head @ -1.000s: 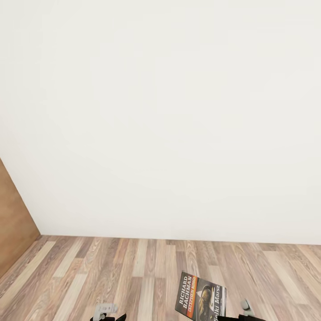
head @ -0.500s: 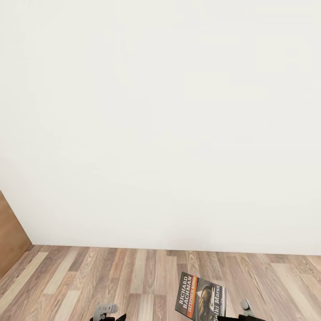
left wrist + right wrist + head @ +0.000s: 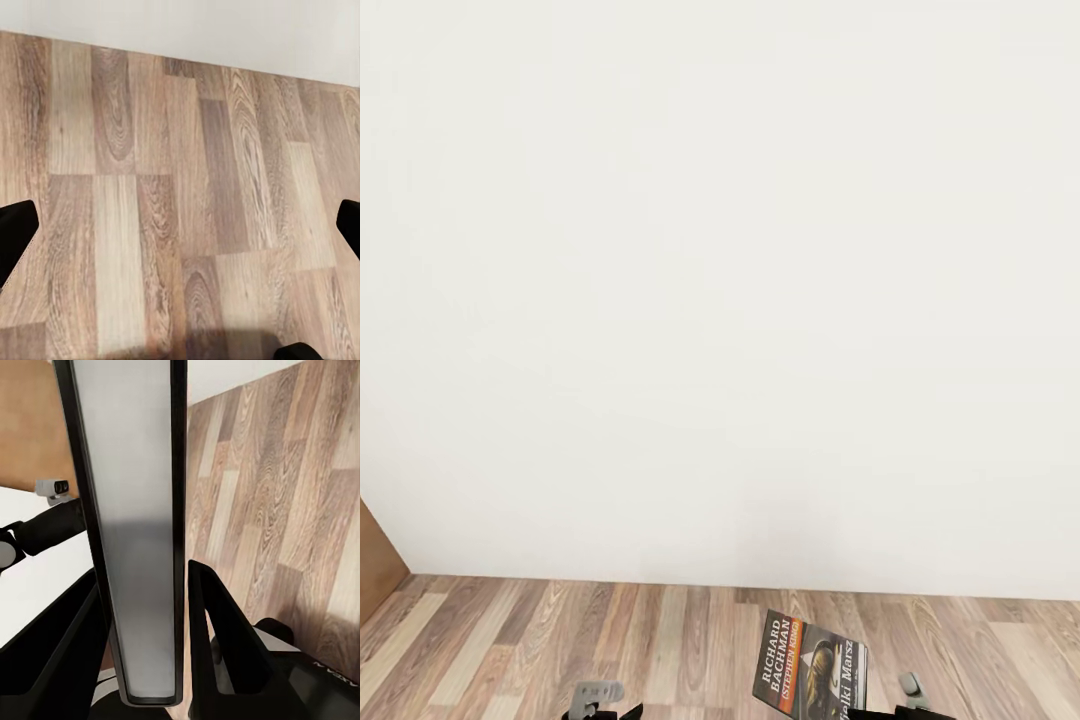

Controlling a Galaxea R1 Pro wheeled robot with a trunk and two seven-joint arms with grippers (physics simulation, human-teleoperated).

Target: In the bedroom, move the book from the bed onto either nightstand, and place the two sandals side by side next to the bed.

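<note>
Room: white wall is facing the robot, wood-plank floor is running along the near edge.
Book: paperback is standing upright at near right, off the bed, carried.
Right tool: is clamping the book edge-on between its narrowly set fingers.
Left tool: is gaping wide over bare floor, holding nothing.
Risk: thin cover is pinched only along one edge; a turn or jolt while driving could swing or slip it loose.

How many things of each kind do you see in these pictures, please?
Book: 1, held upright by the right gripper
Grippers: 2, the other being the left gripper, open over the floor
Wall: 1
Brown panel: 1
Total: 5
</note>
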